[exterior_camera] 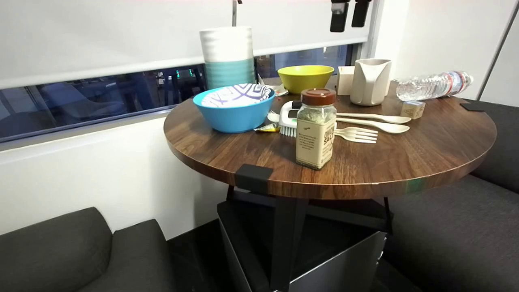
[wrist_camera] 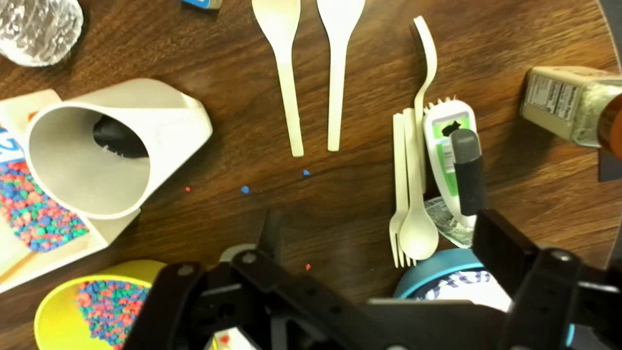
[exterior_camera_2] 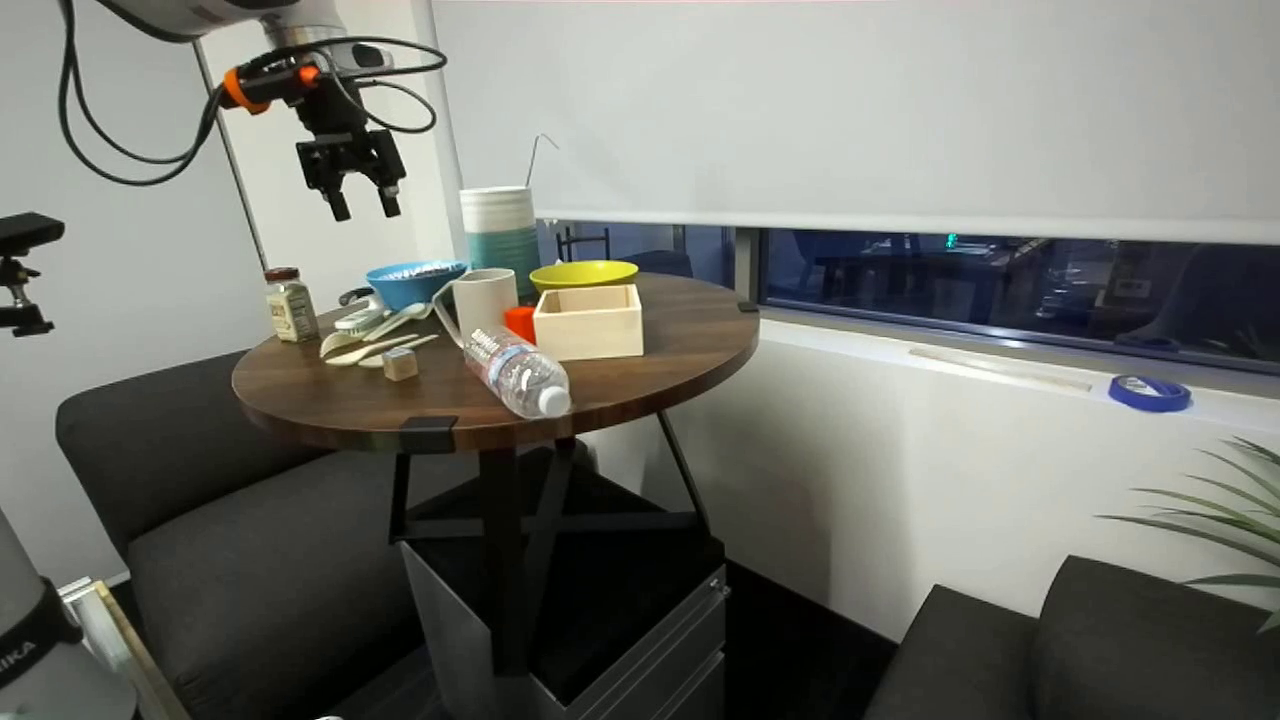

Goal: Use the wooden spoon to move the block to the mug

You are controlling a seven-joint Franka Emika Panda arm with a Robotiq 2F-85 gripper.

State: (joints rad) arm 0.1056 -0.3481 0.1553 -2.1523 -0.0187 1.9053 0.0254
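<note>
My gripper (exterior_camera: 349, 25) (exterior_camera_2: 366, 210) hangs high above the table with its jaws wide apart and nothing between them. Two pale spoons (wrist_camera: 286, 78) (exterior_camera: 393, 127) lie side by side on the table; a third spoon (wrist_camera: 418, 233) rests against a pale fork (wrist_camera: 397, 218), below the open jaws in the wrist view. Which one is the wooden spoon I cannot tell. The small block (exterior_camera: 412, 109) (exterior_camera_2: 400, 364) sits near the spoons' bowl ends and is cut off at the wrist view's top edge. The cream mug (exterior_camera: 369, 83) (exterior_camera_2: 485, 300) (wrist_camera: 170, 131) stands upright, with something dark inside.
A clear bottle (exterior_camera_2: 515, 370) lies beside the mug. Around them are a wooden box (exterior_camera_2: 590, 328), yellow bowl (exterior_camera: 306, 79), blue bowl (exterior_camera: 235, 117), scrub brush (wrist_camera: 444, 155), seasoning jar (exterior_camera: 316, 129) and tall teal-and-white canister (exterior_camera: 227, 56). Small coloured bits dot the tabletop.
</note>
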